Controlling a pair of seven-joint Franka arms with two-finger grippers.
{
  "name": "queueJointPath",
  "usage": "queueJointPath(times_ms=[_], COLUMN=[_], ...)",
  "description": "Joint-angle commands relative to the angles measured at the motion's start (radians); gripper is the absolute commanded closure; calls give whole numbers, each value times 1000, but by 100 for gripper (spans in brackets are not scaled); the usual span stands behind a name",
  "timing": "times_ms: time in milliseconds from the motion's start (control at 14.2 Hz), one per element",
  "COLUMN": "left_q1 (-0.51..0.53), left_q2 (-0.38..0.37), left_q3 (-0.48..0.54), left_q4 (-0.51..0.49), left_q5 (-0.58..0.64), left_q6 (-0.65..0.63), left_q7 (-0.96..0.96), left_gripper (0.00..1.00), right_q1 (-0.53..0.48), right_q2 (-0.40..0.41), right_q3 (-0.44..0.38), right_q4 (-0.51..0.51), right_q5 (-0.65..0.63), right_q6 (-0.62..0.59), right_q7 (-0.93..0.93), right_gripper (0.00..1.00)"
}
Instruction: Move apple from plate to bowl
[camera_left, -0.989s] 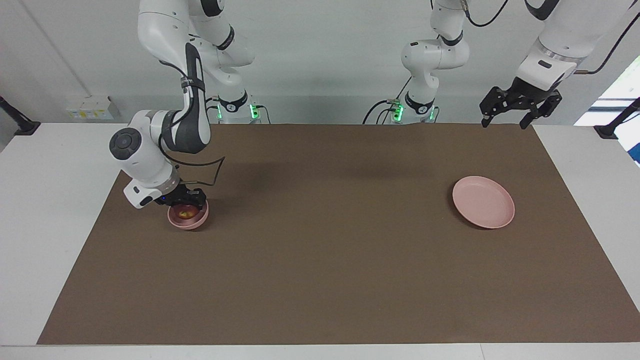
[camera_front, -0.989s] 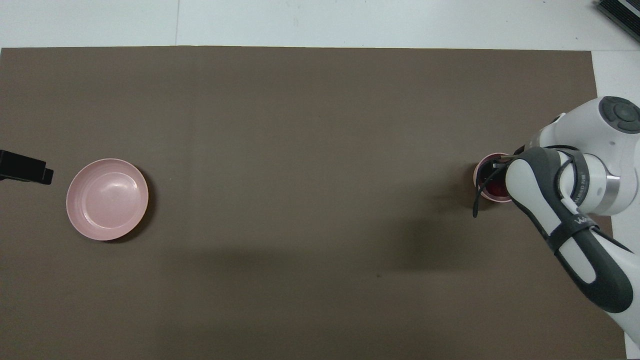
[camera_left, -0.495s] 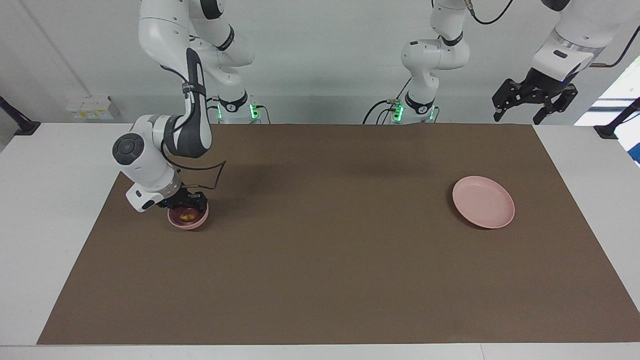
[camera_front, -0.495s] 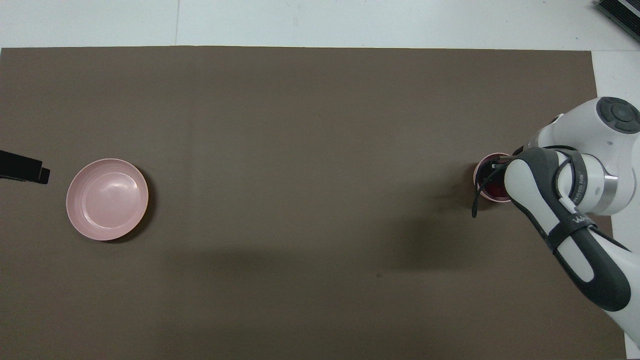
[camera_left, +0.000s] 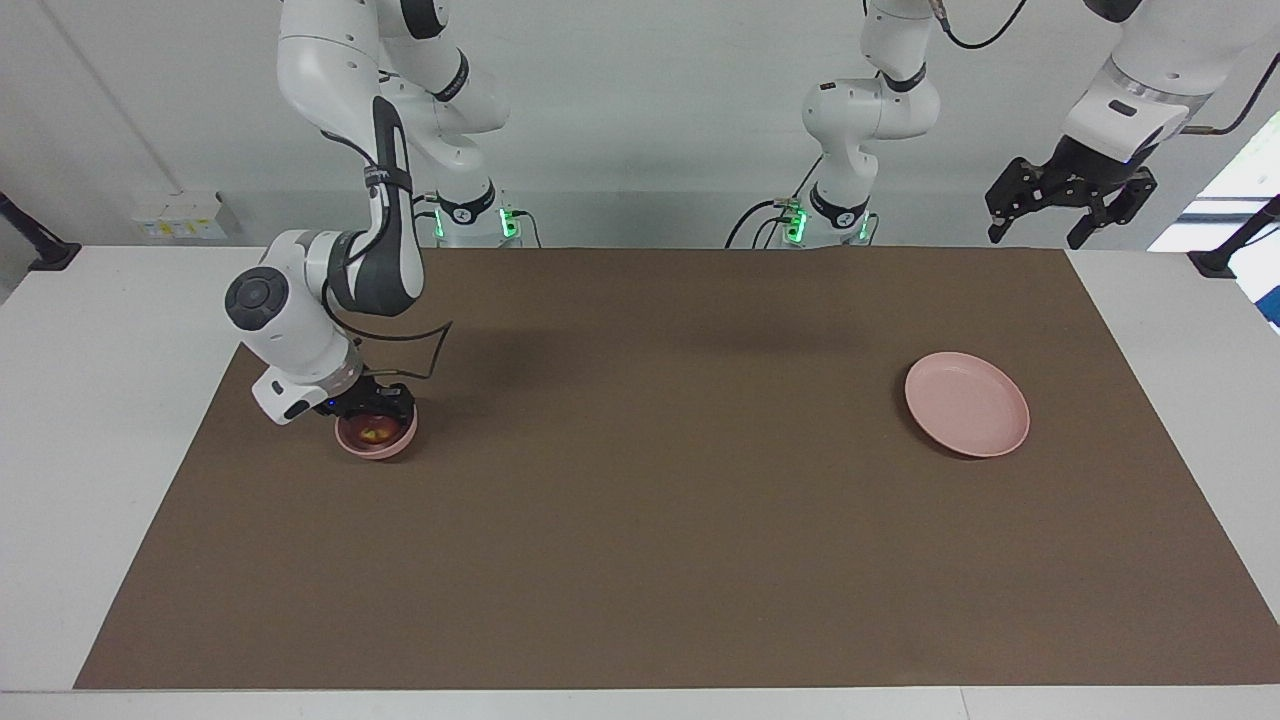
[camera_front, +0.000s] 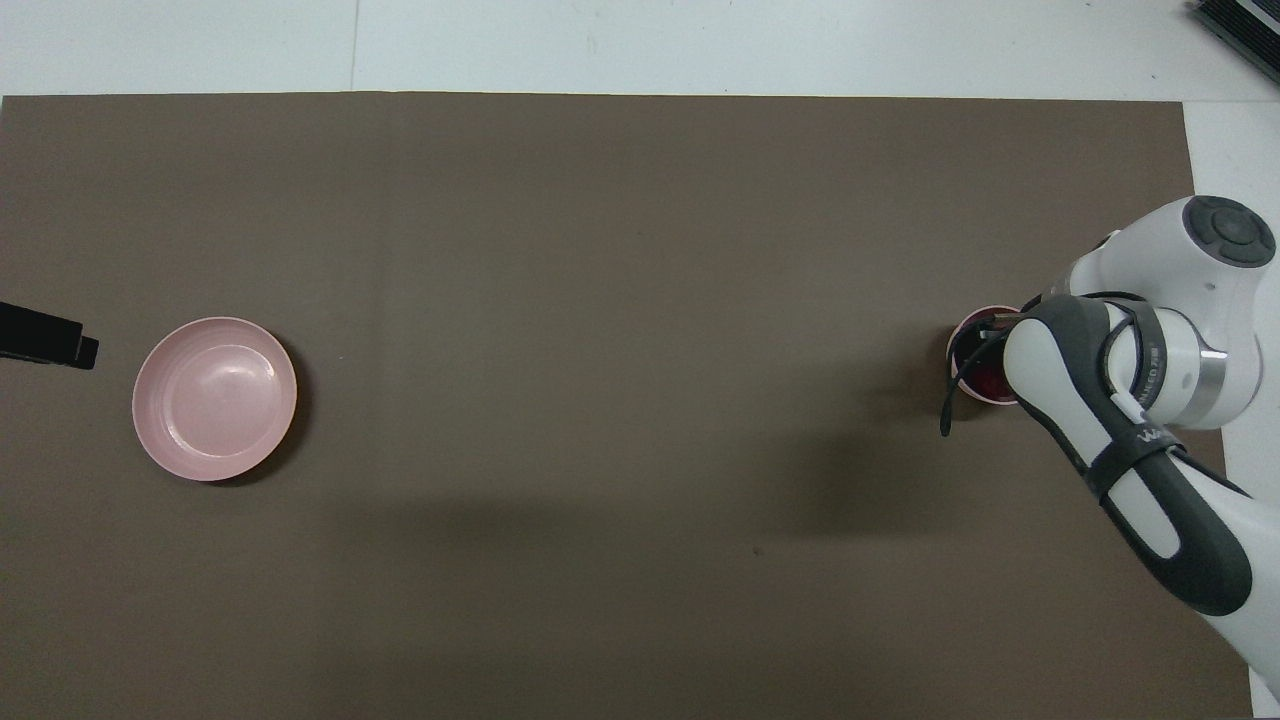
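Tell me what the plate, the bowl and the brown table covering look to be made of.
Plate: probably plastic or melamine; even pale pink, with soft highlights in the overhead view, so a semi-gloss finish.
Bowl: same pale pink, likely the same material; it holds the apple, with the right gripper at its rim.
Mat: flat, dull brown with faint creases, so paper, card or felt; it throws no glare.

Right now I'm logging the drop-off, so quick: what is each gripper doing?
Right gripper: low over the bowl, where the apple lies; fingers cannot be told.
Left gripper: open, empty, waiting up at its end of the table.
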Motion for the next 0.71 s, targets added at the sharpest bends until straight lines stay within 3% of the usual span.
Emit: queueJointPath(times_ms=[0,212,565,636], left_q1=[-10,-10,-10,-10], left_q2=[-6,-6,-6,-6], left_q3=[12,12,12,12], left_q4=[9,9,9,9], left_q5=[11,11,11,11], left_q6=[-21,-21,-21,-21], left_q7=[5,7,7,7], left_gripper=[0,0,0,0], right_q1=[-15,-15,-15,-15], right_q2=[0,2,2,2], right_q3=[12,12,12,12], right_q4=[-9,-10,-9,-10], right_q5=[-17,-17,-17,-17], right_q6=[30,30,30,30], right_q7=[1,2,2,2], right_gripper=[67,51,41,36])
